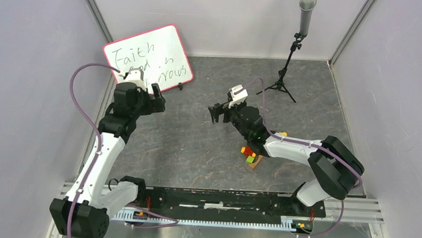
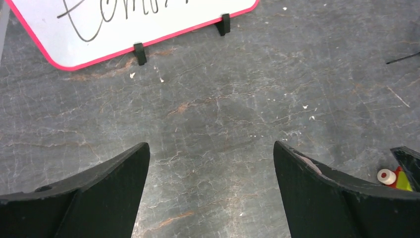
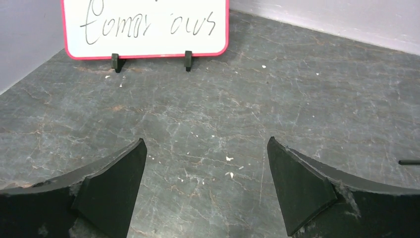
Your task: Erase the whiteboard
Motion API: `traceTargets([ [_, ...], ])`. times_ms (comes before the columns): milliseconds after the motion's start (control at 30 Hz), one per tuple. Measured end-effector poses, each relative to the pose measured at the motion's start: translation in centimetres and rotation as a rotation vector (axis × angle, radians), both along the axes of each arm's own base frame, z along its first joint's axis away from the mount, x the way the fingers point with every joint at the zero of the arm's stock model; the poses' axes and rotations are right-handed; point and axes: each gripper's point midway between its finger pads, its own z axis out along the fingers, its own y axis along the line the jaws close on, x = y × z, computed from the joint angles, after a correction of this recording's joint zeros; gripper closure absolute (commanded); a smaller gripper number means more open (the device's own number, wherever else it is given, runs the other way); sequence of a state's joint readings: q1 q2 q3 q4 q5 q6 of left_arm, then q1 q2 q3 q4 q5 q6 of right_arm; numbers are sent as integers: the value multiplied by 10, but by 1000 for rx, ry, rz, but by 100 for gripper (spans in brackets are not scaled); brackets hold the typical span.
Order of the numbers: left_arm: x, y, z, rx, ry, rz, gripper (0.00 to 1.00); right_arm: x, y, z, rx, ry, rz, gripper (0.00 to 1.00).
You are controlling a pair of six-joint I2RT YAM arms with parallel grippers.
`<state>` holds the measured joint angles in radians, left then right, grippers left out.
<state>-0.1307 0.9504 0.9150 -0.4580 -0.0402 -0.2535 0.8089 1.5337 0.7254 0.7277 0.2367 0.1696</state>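
seen from above, the whiteboard (image 1: 149,58), its black text unerased, stands at eleven o'clock on the table (image 1: 191,145), while your left claw (image 2: 211,151) and right claw (image 3: 206,144) are both spread wide, empty, facing it.

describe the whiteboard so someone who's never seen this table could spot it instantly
Go to the far left corner of the dark grey table. The whiteboard stands there on small black feet, just beyond the left arm's fingers. Only it has a pink-red rim and black handwriting.
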Motion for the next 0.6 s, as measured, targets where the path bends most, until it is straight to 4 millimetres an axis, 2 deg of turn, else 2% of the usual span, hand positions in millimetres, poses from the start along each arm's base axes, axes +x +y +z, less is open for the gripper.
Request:
traceTargets([
  [200,9,9,-17,-1,51,80,0,-9,17,14,-20,-55,89,2],
  [400,18,19,-21,-33,30,188,0,-23,22,7,-100,-101,171,2],
  [600,24,31,-34,-71,39,286,0,-24,22,7,-131,-126,188,2],
])
